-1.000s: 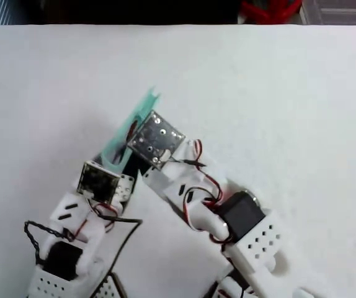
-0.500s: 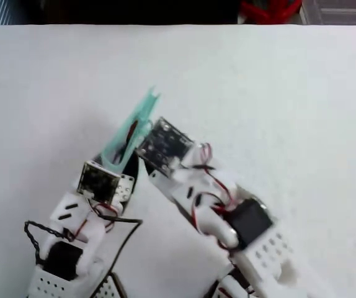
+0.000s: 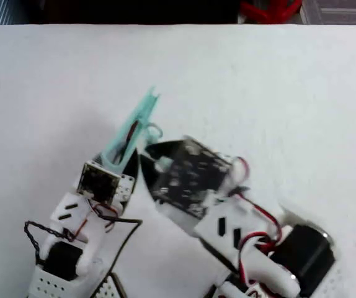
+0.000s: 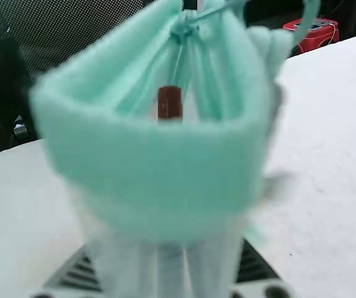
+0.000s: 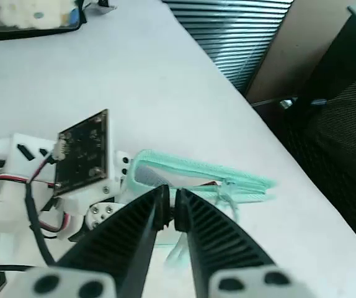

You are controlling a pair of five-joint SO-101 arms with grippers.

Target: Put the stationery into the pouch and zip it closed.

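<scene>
Left pincer (image 3: 120,166): clamped on the near end of the pouch (image 3: 128,127).

Pouch: mint green, soft cloth, long and narrow. It is held above the white counter (image 3: 258,93) and slants away from the left pincer. From above it reads as a thin strip with a slit open along it. In the left wrist view the mouth gapes, with a red-brown stick (image 4: 169,103) inside; pen or pencil, cannot tell. A pale cord loop (image 3: 154,131) hangs off the pouch's side facing the other arm.

Right pincer (image 5: 172,193): black fingers drawn almost together, nothing seen between them. Tips point at the pouch's long side, just beside it; contact unclear.
</scene>
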